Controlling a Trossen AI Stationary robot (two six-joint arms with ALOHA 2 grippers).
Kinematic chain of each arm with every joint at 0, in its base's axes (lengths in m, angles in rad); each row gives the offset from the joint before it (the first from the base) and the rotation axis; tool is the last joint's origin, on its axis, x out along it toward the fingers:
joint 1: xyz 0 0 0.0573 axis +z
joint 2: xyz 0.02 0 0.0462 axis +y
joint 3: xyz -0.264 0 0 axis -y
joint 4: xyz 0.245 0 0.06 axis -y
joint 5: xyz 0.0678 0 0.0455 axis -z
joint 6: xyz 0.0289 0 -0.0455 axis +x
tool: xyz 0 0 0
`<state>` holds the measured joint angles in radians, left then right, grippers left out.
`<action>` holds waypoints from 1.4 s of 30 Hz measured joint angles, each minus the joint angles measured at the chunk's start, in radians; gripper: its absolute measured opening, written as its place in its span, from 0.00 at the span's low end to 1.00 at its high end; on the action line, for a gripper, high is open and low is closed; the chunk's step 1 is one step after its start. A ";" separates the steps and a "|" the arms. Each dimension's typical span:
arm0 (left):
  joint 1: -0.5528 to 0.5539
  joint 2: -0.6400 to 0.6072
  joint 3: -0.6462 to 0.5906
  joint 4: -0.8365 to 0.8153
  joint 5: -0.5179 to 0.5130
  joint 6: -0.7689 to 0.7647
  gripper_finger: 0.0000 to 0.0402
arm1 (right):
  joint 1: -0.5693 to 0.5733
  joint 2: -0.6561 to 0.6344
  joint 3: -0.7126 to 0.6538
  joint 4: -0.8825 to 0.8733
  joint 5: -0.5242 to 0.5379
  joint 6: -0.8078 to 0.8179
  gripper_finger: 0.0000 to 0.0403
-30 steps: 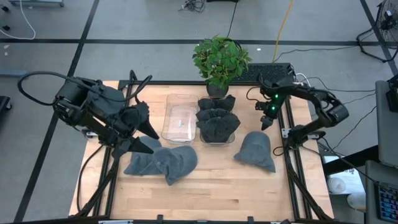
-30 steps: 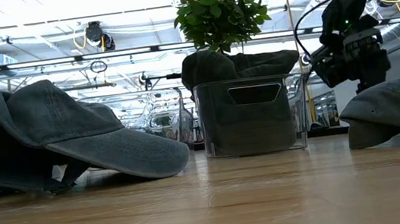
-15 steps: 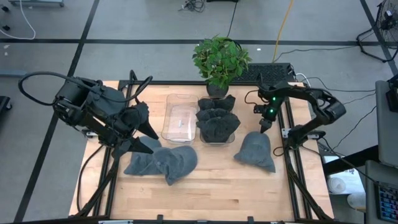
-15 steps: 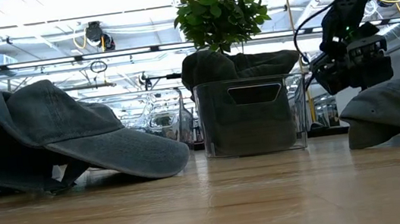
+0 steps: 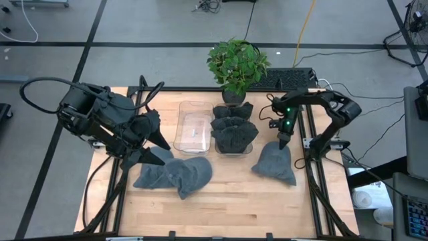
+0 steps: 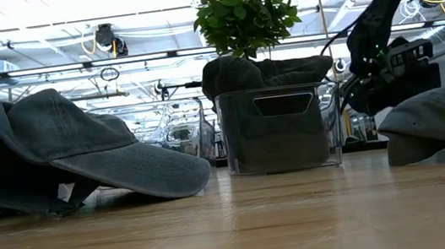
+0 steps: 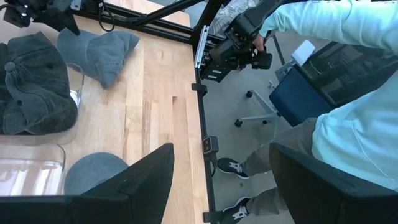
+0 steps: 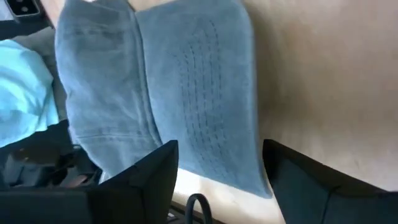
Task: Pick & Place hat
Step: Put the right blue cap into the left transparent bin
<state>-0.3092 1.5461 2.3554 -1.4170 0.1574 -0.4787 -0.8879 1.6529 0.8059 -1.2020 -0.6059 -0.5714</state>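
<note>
A robotics lab is occupying an open industrial hall: a framed wooden surface [image 5: 227,201] is standing on grey floor [image 5: 147,60] amid trailing cables [image 5: 304,30] and ceiling ducts [image 6: 46,71].

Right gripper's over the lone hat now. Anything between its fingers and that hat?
Nothing visible. The right gripper, open, hangs just above the hat, and the right wrist view shows the hat past the fingers. The full bin sits beside it, out of the path.

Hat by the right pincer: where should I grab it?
Take the hat at its brim edge nearest the right pincer, coming straight down. It lies flat and alone on the table, with the open pincer above that end.
</note>
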 joint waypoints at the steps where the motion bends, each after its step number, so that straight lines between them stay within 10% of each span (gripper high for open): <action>1: 0.000 0.000 0.000 0.000 0.000 0.002 0.67 | 0.000 0.008 0.000 -0.003 -0.001 -0.005 0.54; 13: 0.024 0.000 0.000 0.000 -0.001 0.017 0.67 | -0.001 0.029 0.001 -0.041 -0.051 -0.139 0.04; 31: 0.042 0.000 0.000 0.000 -0.001 0.054 0.67 | 0.000 -0.185 0.064 -0.305 -0.060 -0.134 0.00; 42: 0.042 0.000 0.000 0.000 -0.012 0.052 0.67 | 0.039 -0.356 0.271 -0.368 -0.112 0.144 0.00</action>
<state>-0.2668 1.5460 2.3554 -1.4166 0.1455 -0.4262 -0.8485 1.2964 1.0771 -1.5699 -0.7182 -0.4279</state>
